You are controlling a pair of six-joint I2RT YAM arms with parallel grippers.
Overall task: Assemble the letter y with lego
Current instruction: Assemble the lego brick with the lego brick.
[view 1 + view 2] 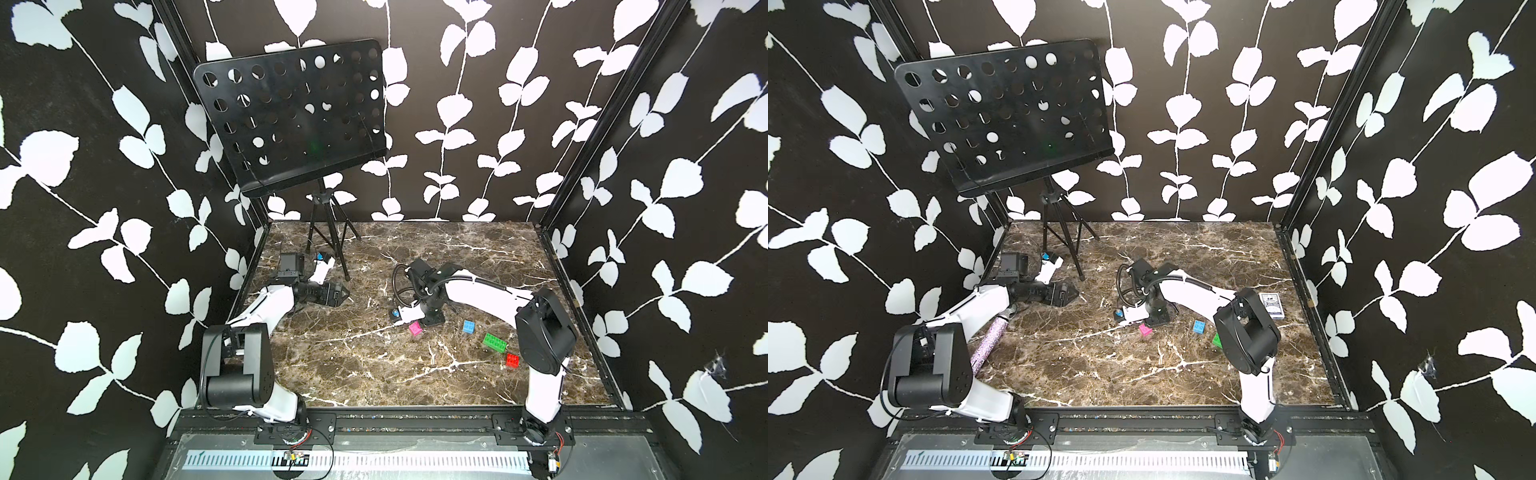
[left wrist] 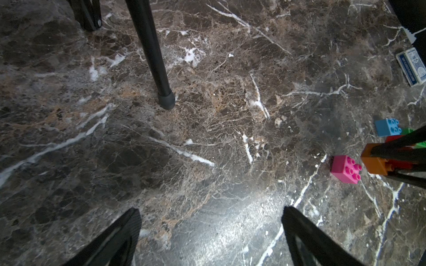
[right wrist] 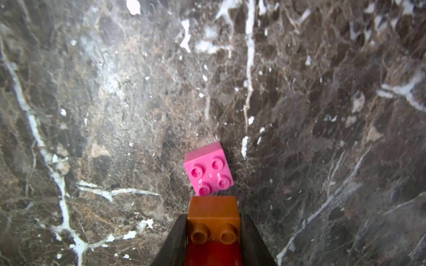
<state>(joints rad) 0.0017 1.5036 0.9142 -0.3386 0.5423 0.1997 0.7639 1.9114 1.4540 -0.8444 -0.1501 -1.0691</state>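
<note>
The right jaws are clamped on a joined pair of bricks: an orange brick [image 3: 213,215] sticks out past the tips, with a red brick [image 3: 213,255] behind it between the jaws. The pair's long axis runs along the jaws, and the orange end points at the pink brick [image 3: 208,171]. Two orange studs show where it meets the red.

The pink brick sits studs-up on the surface [image 1: 374,374]. It is square, glossy, has four round studs, and is turned cornerwise to the orange brick, which is just beside it with a slim gap.

On the far side of the pair from the pink brick lie a blue brick [image 1: 469,326], a longer green brick [image 1: 495,343] and a loose red brick [image 1: 512,360], in a row. The green's long axis runs roughly along that row. A blue-and-white card box [image 1: 1271,306] lies further off, its lettering too small to read.

The left jaws stand wide apart and empty, well away from the pink brick, near a perforated black music stand [image 1: 291,112]. The surface is dark brown marble with white veins.
</note>
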